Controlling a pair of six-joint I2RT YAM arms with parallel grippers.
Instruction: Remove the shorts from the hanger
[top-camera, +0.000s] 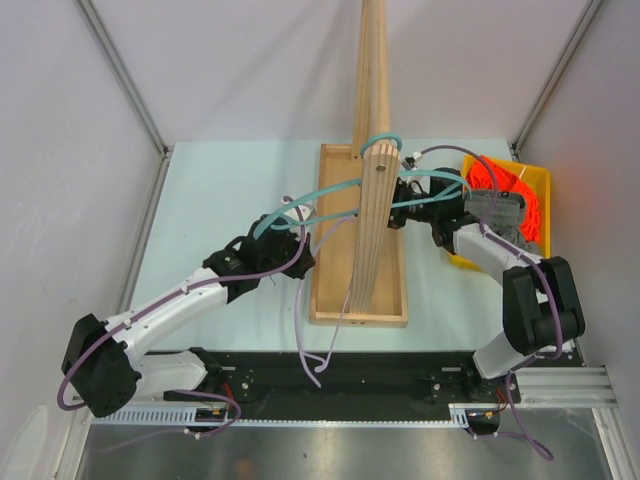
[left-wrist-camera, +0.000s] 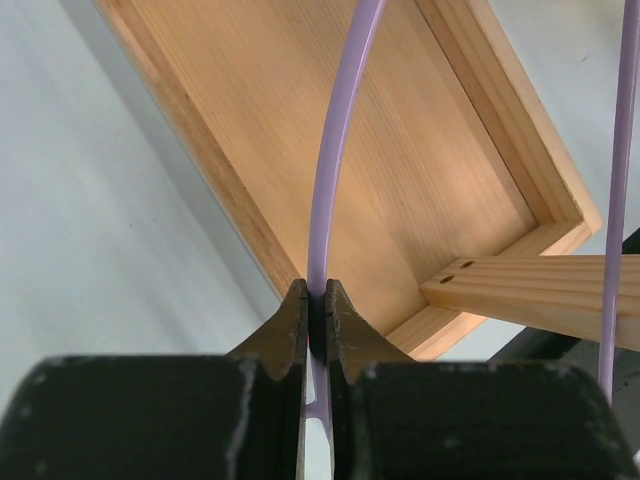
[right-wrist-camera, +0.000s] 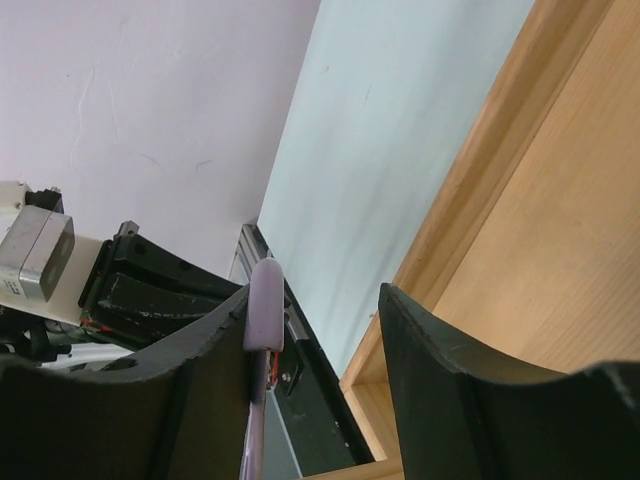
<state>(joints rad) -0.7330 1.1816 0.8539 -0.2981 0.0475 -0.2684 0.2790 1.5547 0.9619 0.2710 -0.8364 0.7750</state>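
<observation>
- Firmly, my left gripper (left-wrist-camera: 318, 300) is pinched closed on the lilac hanger (left-wrist-camera: 335, 150) above the wooden tray (left-wrist-camera: 430, 150).
- My right gripper (right-wrist-camera: 318, 300) gapes wide, and a lilac tip (right-wrist-camera: 265, 300) touches one finger.
- Orange-red shorts (top-camera: 490, 172) lie in the yellow bin (top-camera: 540, 185) on my right.

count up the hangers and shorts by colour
teal hanger: 1
purple hanger: 1
orange shorts: 1
grey shorts: 1
total: 4
</observation>
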